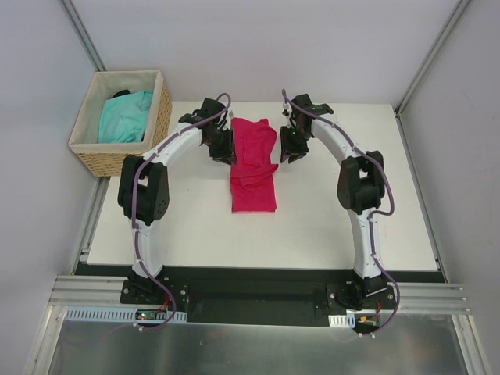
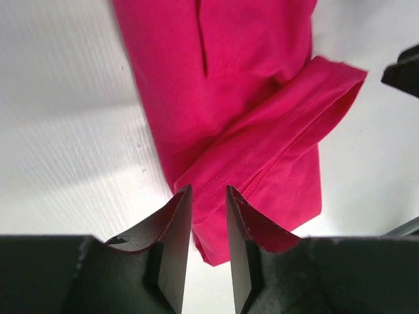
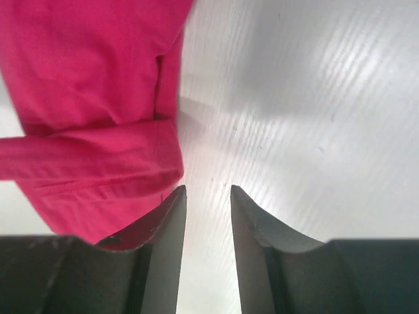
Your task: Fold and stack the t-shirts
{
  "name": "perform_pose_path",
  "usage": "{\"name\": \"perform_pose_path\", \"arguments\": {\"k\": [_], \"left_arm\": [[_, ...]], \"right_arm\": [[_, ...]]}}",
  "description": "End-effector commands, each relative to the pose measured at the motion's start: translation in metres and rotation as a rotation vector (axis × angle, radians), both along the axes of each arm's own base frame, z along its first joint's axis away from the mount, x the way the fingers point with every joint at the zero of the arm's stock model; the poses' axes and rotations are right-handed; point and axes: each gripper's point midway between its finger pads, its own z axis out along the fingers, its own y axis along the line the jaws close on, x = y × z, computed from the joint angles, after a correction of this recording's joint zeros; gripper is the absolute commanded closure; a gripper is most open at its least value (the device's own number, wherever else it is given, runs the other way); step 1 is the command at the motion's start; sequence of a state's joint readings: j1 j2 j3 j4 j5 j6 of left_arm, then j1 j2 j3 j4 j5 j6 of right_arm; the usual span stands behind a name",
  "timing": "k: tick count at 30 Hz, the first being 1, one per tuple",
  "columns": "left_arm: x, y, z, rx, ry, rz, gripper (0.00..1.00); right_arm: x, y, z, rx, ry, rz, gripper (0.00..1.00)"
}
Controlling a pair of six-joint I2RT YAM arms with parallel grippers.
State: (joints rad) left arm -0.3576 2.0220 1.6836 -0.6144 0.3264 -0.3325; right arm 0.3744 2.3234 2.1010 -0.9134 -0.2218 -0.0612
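Soft crimson t-shirt (image 1: 254, 168) lies folded as a long strip, left gripper (image 2: 208, 190) and right gripper (image 3: 208, 190) narrowly parted, empty.

"What sits by the far left corner?"
"A woven basket (image 1: 133, 162) with pale cloth inside its rim."
"And the big flat thing?"
"A white table (image 1: 328, 226). Grey walls (image 1: 258, 47) stand around it."
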Motion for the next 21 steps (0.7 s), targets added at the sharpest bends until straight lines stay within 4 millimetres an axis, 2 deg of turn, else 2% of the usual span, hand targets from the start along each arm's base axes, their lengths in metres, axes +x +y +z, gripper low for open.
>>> {"name": "perform_pose_path", "arguments": {"k": [1, 2, 4, 5, 6, 7, 8, 9, 10, 11, 14, 18, 19, 20, 21], "left_arm": [[0.023, 0.003, 0.031, -0.011, -0.114, 0.018, 0.73], [0.019, 0.005, 0.03, -0.006, -0.109, 0.021, 0.72], [0.01, 0.0, 0.043, -0.05, -0.116, -0.013, 0.75], [0.002, -0.002, 0.041, -0.067, -0.098, -0.029, 0.84], [-0.009, -0.011, 0.049, -0.125, -0.08, -0.068, 0.95], [-0.015, -0.014, 0.049, -0.142, -0.067, -0.083, 1.0], [-0.024, -0.015, 0.044, -0.147, -0.036, -0.086, 1.0], [-0.033, -0.021, 0.043, -0.16, -0.019, -0.107, 1.0], [-0.04, -0.025, 0.041, -0.167, -0.001, -0.12, 1.0], [-0.05, -0.026, 0.032, -0.15, 0.024, -0.127, 1.0], [-0.075, -0.04, 0.024, -0.136, 0.047, -0.188, 1.0], [-0.093, -0.054, 0.025, -0.134, 0.054, -0.244, 1.0], [-0.096, -0.056, 0.024, -0.132, 0.056, -0.252, 0.78], [-0.096, -0.053, 0.02, -0.11, 0.055, -0.244, 0.71], [-0.097, -0.051, 0.019, -0.096, 0.049, -0.24, 0.68]], "right_arm": [[-0.009, -0.011, 0.064, 0.018, -0.12, -0.015, 0.64], [-0.014, -0.009, 0.069, 0.044, -0.113, -0.006, 0.64], [-0.029, 0.001, 0.08, 0.122, -0.091, 0.037, 0.67], [-0.033, 0.006, 0.084, 0.15, -0.086, 0.052, 0.68], [-0.038, 0.01, 0.088, 0.179, -0.08, 0.066, 0.71], [-0.045, 0.018, 0.096, 0.234, -0.073, 0.098, 0.81], [-0.048, 0.022, 0.098, 0.258, -0.065, 0.113, 0.85], [-0.052, 0.027, 0.101, 0.283, -0.058, 0.13, 0.96], [-0.059, 0.035, 0.106, 0.322, -0.043, 0.165, 0.99], [-0.064, 0.039, 0.106, 0.334, -0.034, 0.181, 0.99], [-0.083, 0.053, 0.101, 0.366, 0.03, 0.248, 0.99], [-0.103, 0.059, 0.094, 0.358, 0.072, 0.309, 0.99], [-0.107, 0.062, 0.095, 0.357, 0.073, 0.322, 0.99], [-0.11, 0.062, 0.094, 0.357, 0.077, 0.328, 0.99], [-0.113, 0.062, 0.092, 0.354, 0.086, 0.331, 0.99]]}}
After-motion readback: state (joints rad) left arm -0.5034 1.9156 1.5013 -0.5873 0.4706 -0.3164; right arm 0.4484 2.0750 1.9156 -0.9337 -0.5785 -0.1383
